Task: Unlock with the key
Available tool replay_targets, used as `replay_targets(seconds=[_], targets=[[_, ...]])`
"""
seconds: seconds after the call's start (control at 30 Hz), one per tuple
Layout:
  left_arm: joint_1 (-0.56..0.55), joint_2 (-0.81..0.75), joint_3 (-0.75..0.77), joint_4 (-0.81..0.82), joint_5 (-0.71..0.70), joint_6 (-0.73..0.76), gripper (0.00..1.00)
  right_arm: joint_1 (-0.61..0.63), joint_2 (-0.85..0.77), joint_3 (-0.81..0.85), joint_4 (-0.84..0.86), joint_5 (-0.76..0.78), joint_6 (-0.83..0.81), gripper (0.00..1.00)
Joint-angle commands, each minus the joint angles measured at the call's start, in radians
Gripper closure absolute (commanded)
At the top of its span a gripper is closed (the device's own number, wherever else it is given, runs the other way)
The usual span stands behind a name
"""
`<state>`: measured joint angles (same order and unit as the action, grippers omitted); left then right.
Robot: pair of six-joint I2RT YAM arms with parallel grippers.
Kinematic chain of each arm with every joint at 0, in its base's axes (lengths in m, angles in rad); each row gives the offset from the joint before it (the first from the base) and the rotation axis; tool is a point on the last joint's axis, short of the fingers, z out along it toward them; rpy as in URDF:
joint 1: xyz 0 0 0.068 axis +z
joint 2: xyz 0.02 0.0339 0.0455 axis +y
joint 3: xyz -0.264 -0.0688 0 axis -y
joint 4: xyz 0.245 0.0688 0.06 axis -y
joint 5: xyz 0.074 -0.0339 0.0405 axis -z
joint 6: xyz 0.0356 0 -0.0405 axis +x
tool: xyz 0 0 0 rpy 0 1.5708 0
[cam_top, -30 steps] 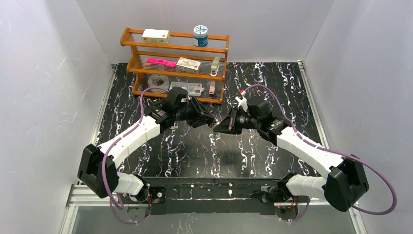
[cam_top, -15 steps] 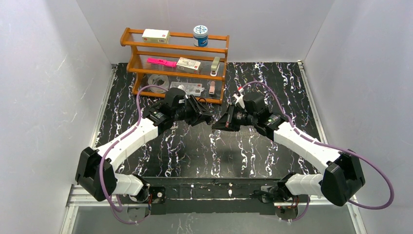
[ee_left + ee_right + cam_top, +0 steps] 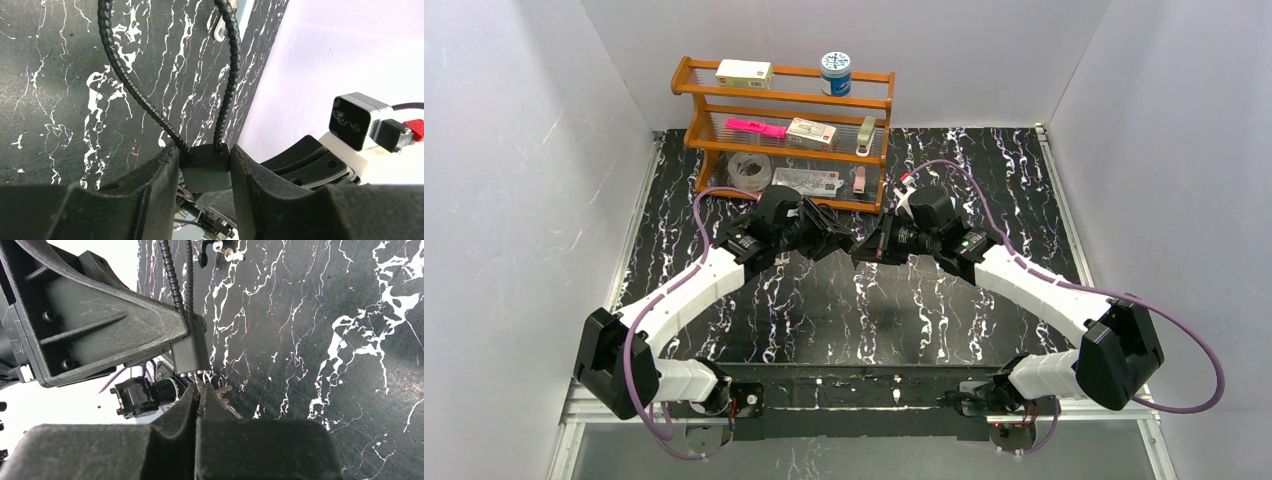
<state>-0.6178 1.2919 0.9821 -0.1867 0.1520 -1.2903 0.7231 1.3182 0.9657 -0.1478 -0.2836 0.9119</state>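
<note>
The cable lock (image 3: pixel 190 352) is clamped in the left gripper's (image 3: pixel 204 167) jaws above the worktop's (image 3: pixel 924 310) centre. At its 3 o'clock, the key (image 3: pixel 222 390) is pinched in the right gripper's (image 3: pixel 200 396) jaws. Labels on the shelf (image 3: pixel 784 98) are too small to be read.

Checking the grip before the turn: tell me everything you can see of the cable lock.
The cable lock has a small dark boxy body, with both ends of a black ribbed cable entering one end. The left gripper clamps the body between its jaws, above the marbled table. At its opposite, silvery end, the key held in the right gripper appears to reach the keyway.
</note>
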Motion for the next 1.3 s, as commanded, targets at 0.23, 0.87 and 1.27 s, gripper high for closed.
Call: replay_targets(seconds=[0.23,0.87,1.27], targets=[[-0.014,-0.071,0.007,0.023,0.071,-0.018,0.9,0.007,0.018,0.02,0.119,0.011,-0.045,0.99],[-0.01,-0.085,-0.006,0.015,-0.036,0.057,0.92,-0.01,-0.161,-0.053,0.041,0.002,-0.06,0.52],[-0.008,-0.077,0.025,0.0,-0.03,0.082,0.92,-0.01,-0.116,-0.017,0.037,-0.014,-0.097,0.71]])
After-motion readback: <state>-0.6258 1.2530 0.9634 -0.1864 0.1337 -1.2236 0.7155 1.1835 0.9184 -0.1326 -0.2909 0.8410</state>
